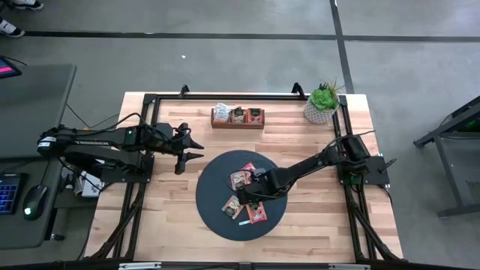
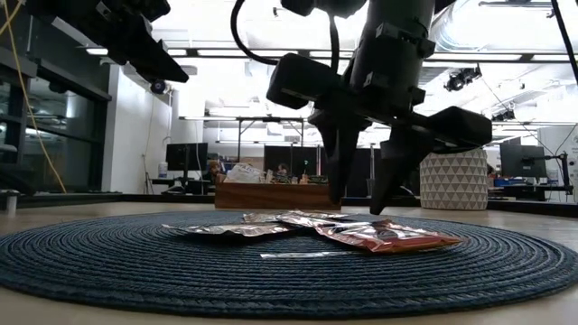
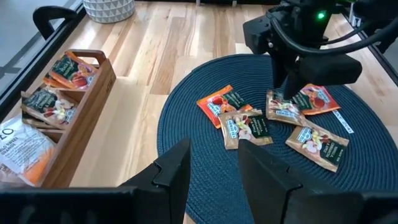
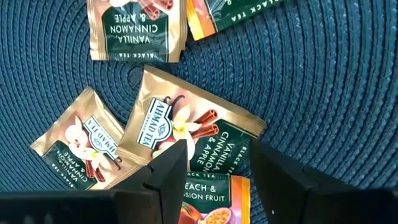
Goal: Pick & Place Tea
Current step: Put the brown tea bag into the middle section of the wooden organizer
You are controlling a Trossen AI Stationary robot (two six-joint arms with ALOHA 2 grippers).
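While a few sachets already sit in the brown wooden tray (image 1: 237, 118) near the desk's far edge, five or so foil tea sachets (image 1: 241, 179) are left on the dark round woven mat (image 1: 214, 214) mid-desk. Right gripper (image 1: 245, 197) hangs over them, fingers apart, holding nothing. Left gripper (image 1: 196, 148) waits open near the left edge. Pale wood-plank desk (image 1: 300, 225), potted plant (image 1: 322, 101) in the far right corner, bright office behind.

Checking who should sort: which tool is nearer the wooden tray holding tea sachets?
Left. The left tool hovers beside the brown wooden tray, off the dark round woven mat; the right tool hangs over the mat, farther away.
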